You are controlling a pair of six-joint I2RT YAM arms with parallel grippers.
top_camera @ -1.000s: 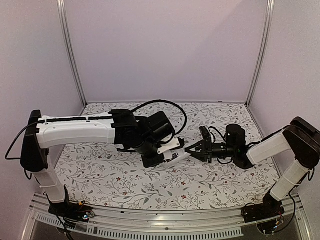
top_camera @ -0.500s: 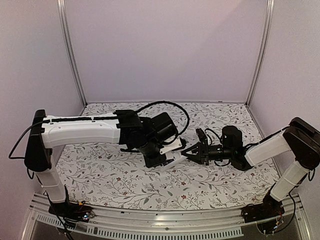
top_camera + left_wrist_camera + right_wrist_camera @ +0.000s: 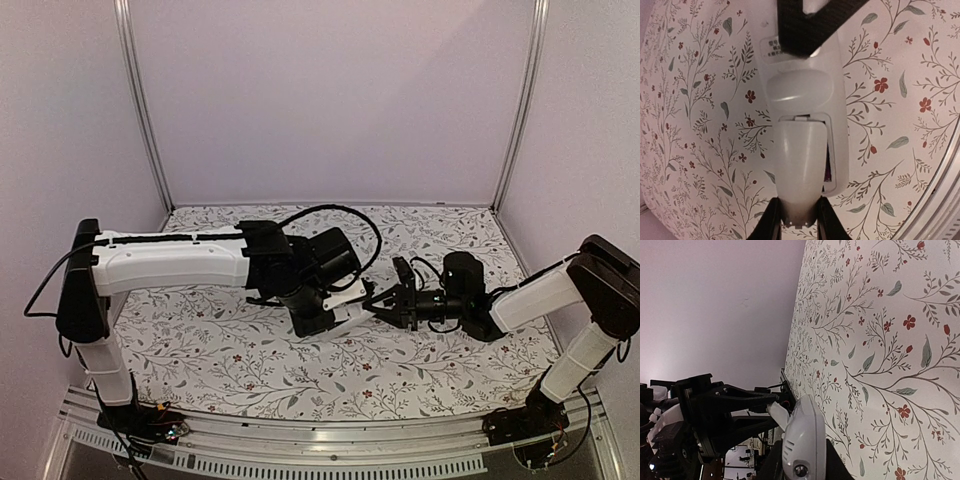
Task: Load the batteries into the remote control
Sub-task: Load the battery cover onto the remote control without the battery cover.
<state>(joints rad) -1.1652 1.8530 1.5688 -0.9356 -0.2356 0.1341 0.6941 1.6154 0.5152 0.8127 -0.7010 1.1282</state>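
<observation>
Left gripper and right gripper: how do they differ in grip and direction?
The left gripper grips a white cover over the remote control's battery compartment; the right gripper clamps the remote's labelled end. From above, the left gripper points mostly downward, the right gripper leftward. Both are shut, meeting at the remote.

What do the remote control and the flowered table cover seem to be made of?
The remote control is most likely moulded plastic, white, smooth and slightly glossy: it shows soft highlights, rounded edges and a printed label. The table cover looks like a matte printed sheet, perhaps cloth or vinyl: it lies flat without shine, and no weave is visible.
</observation>
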